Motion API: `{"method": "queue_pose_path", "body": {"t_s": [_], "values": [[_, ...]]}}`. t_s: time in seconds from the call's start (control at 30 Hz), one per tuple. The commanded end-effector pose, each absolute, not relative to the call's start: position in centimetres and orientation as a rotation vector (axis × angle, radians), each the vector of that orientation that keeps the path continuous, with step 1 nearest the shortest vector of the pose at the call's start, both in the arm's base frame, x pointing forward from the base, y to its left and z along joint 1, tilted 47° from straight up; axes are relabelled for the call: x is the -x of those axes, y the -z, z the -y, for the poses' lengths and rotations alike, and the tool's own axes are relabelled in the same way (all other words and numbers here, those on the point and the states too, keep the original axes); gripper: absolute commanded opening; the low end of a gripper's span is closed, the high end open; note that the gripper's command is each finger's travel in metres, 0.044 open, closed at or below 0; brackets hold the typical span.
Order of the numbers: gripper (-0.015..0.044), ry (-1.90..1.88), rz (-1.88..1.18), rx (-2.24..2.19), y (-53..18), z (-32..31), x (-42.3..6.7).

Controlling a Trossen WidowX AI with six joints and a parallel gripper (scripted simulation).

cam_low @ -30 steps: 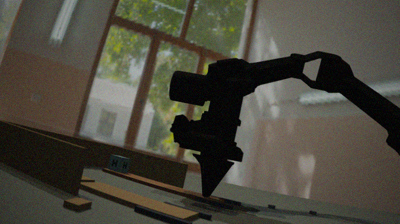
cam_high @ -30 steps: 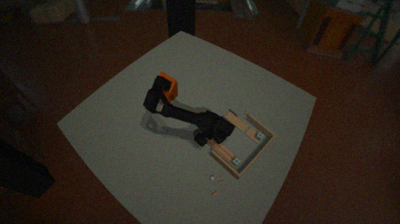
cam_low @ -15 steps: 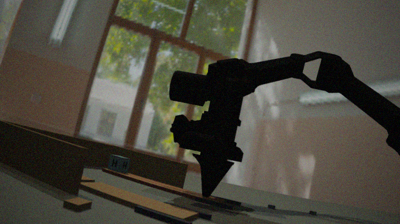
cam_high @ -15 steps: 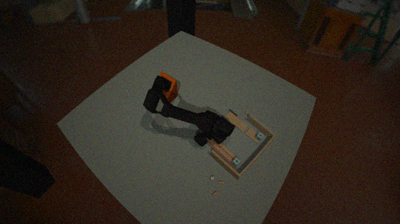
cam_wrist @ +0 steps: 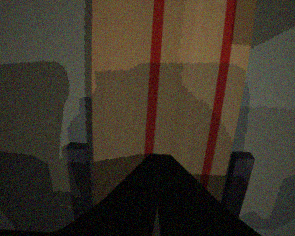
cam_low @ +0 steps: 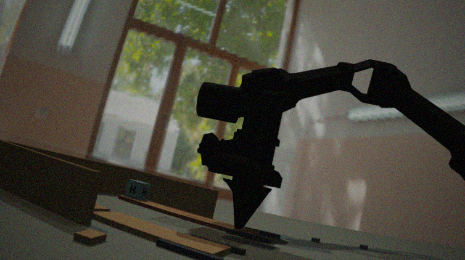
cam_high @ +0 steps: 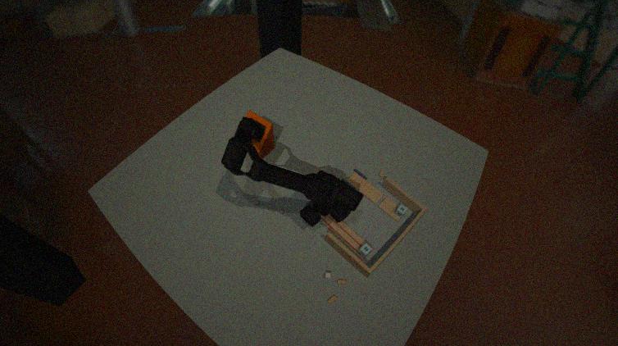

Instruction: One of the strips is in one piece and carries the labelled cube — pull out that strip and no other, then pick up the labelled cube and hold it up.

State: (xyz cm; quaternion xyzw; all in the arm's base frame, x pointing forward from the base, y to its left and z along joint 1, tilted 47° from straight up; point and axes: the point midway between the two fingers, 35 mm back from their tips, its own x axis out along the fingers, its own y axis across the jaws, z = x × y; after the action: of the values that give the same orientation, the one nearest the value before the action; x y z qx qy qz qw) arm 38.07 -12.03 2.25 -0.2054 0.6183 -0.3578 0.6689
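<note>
A tan strip with two red lines (cam_high: 346, 234) (cam_wrist: 190, 61) lies inside a U-shaped wooden frame (cam_high: 412, 201) (cam_low: 44, 182). At its far end it carries a small pale cube (cam_high: 365, 248), which in the exterior view (cam_low: 137, 189) shows letters on its side. A second plain strip (cam_high: 370, 190) (cam_low: 154, 231) lies along the other side of the frame. It is in separate pieces and has another small cube (cam_high: 401, 209) at its far end. My gripper (cam_high: 320, 220) (cam_low: 240, 225) (cam_wrist: 159, 163) is shut and empty, and its tips rest on the near end of the red-lined strip.
The arm's orange base (cam_high: 261, 134) stands mid-table. Small loose bits (cam_high: 327, 274) (cam_high: 332, 298) lie on the grey table (cam_high: 182, 214) beside the frame. A short loose strip piece (cam_low: 89, 236) lies near the frame wall. Two dark low posts (cam_wrist: 79, 161) (cam_wrist: 239, 167) flank the strip's near end.
</note>
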Motion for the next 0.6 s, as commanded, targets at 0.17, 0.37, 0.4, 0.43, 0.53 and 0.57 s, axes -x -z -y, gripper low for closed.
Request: {"method": "queue_pose_path", "body": {"t_s": [0.17,0.37,0.4,0.43,0.53,0.57], "values": [[0.0,0.811,-1.395,0.464,-2.12,12.32,-38.12],[0.0,0.811,-1.395,0.464,-2.08,12.36,-38.2],[0.0,0.811,-1.395,0.464,-2.07,12.37,-38.22],[0.0,0.811,-1.395,0.464,-2.06,12.38,-38.24],[0.0,0.811,-1.395,0.464,-2.04,12.4,-38.3],[0.0,0.811,-1.395,0.464,-2.04,12.41,-38.32]]}}
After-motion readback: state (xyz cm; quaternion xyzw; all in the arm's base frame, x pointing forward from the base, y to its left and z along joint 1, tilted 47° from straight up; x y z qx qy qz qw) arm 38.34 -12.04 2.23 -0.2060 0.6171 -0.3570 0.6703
